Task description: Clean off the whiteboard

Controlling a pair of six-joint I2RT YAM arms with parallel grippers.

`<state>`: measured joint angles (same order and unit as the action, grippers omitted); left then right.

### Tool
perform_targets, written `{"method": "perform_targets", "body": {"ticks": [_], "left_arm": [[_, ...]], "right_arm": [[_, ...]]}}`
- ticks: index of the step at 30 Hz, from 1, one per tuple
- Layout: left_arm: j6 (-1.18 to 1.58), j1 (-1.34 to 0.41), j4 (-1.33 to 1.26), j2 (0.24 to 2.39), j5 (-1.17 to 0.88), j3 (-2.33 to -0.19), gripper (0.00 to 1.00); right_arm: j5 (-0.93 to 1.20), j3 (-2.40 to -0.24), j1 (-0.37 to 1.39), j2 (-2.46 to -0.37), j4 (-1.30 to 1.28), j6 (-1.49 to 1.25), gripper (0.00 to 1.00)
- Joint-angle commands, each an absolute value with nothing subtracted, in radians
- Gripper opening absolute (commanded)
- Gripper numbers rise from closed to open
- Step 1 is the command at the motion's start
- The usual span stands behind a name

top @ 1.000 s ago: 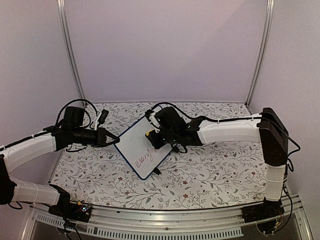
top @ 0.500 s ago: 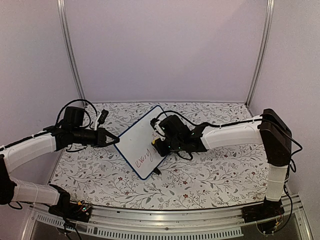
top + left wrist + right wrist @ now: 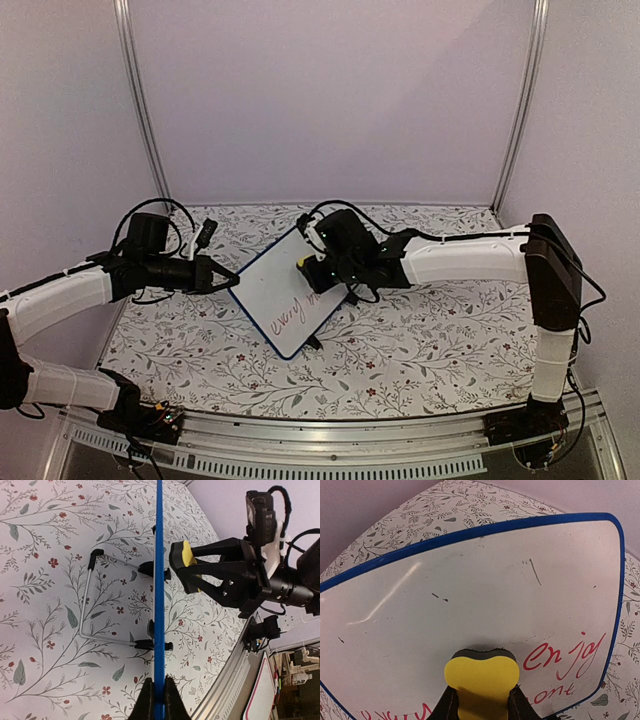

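The whiteboard stands tilted on the floral table, blue-framed, with red handwriting on its lower part. My left gripper is shut on its left edge. In the left wrist view the whiteboard shows edge-on as a blue line running up from my gripper. My right gripper is shut on a yellow eraser over the board's upper middle. In the right wrist view the eraser has its black felt against the white face, just left of the red words.
A wire stand with black feet props the whiteboard from behind. Pale booth walls close the table on three sides, and a metal rail runs along the near edge. A few faint dark marks dot the board's wiped area.
The right gripper with the eraser slid down and right across the board half a second ago, then came back up to the upper middle. The left gripper and board held still.
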<state>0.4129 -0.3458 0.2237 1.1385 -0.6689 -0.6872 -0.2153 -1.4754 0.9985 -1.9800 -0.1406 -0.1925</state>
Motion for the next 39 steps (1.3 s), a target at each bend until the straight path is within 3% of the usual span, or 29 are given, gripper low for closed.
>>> {"method": "perform_targets", "body": {"ticks": [1,15,39], "left_arm": [[0.397,-0.349,0.201,1.127,-0.704,-0.686,0.00],[0.397,-0.349,0.202,1.129,-0.706,-0.684,0.00],[0.397,-0.348,0.201,1.123,-0.706,-0.684,0.00]], "right_arm": [[-0.241,-1.470,0.991,-1.999,-0.150,-0.188,0.21],[-0.222,-1.322,0.989,-1.962,-0.108,-0.237,0.21],[-0.215,-1.468,0.966,-2.027,-0.128,-0.201,0.20]]}}
